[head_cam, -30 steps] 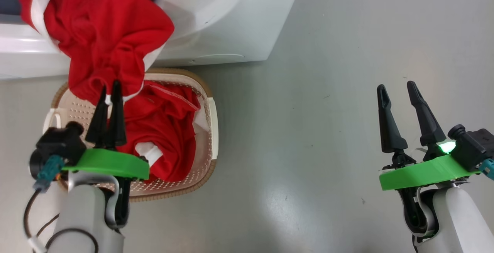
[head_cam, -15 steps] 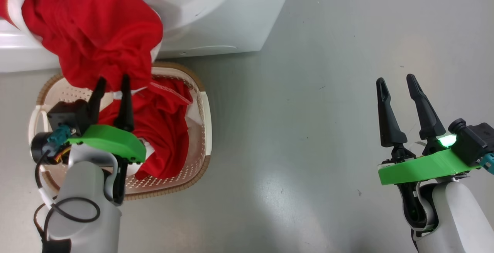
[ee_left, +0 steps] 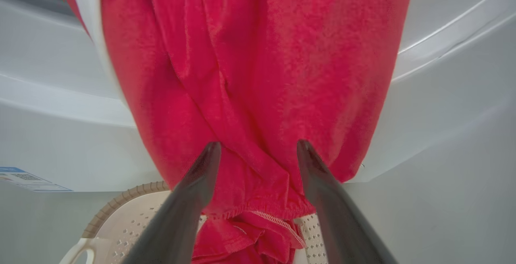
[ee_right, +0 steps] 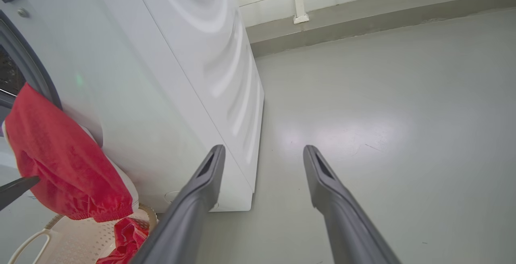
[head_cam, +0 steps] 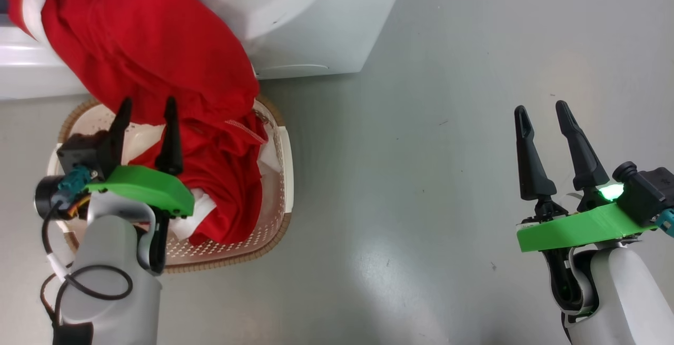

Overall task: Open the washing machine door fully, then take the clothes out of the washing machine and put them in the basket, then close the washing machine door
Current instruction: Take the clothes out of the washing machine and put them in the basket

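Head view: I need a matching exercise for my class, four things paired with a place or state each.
1 left gripper
2 right gripper
3 hanging red garment
4 basket

a on the floor by the washing machine
b open, over grey floor
c draped out of the washing machine
d open, over the basket

Pairs: 1-d, 2-b, 3-c, 4-a.

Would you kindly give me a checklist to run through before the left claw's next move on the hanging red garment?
1. The left claw is open: ok.
2. The hanging garment is clear of the machine: not ok; its top hangs out of it.
3. The basket sits beneath the garment's hem: ok.
4. The right claw is open, over the floor: ok.
5. The machine is emptied: not ok.
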Tool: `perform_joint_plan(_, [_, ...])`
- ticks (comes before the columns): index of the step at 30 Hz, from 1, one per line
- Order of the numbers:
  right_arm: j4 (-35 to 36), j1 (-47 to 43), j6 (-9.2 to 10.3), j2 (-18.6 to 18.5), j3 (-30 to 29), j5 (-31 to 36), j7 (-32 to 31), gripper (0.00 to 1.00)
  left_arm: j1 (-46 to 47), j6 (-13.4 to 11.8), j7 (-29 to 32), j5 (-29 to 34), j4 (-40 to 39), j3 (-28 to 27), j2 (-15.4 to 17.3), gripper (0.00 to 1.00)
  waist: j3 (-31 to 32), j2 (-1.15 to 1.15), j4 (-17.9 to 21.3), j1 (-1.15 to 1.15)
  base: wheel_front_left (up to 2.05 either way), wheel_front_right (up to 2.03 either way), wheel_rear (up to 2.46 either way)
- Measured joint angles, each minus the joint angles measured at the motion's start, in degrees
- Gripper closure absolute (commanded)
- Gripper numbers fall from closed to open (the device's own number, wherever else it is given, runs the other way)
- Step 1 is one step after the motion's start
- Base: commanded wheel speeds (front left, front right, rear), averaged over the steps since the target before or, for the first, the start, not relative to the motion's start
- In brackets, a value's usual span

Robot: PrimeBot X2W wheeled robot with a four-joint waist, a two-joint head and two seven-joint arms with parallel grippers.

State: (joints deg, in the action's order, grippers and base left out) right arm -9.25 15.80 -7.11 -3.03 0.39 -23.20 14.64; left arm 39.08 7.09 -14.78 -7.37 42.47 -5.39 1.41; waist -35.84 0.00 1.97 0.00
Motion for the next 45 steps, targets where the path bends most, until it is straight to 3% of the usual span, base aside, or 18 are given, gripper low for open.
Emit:
perform_joint_plan(24, [-0.4,-0.4,0.0,0.0,-1.1,0.5,0.0,0.0,-8.2,0.1,0.0,-0.8,-14.0,2.6,-0.1,0.0,4.3,0.0,-1.7,0.0,0.0,0.0,0.0])
perform_joint_plan(45, [-0.3,-1.6,0.0,-0.2,-1.3,0.5,0.0,0.0,-25.4,0.1,0.0,-1.8,-37.4,2.7,0.1,0.0,4.5,0.0,-2.9,0.0,0.0,0.0,0.0])
